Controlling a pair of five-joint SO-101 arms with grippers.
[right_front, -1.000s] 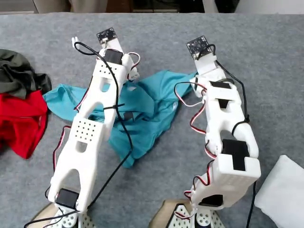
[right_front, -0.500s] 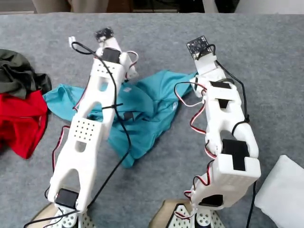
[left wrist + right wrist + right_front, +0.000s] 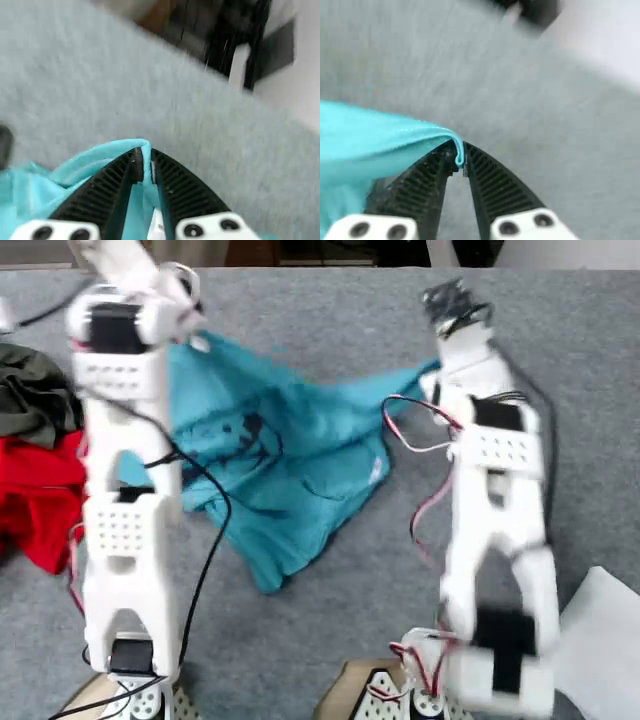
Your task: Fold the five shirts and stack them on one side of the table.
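Note:
A teal shirt hangs stretched between both arms above the grey table, its lower part still trailing on the cloth surface. My left gripper is shut on one edge of the teal shirt, raised at the far left. My right gripper is shut on another edge of the teal shirt, at the far right of the garment. A red shirt and a dark olive shirt lie crumpled at the left edge.
A white folded cloth lies at the near right corner. Grey table shows bare between the two arm bases and along the far side.
Both arms have risen and moved toward the far side, lifting the teal shirt off the table and spreading it; the left arm also swung leftward.

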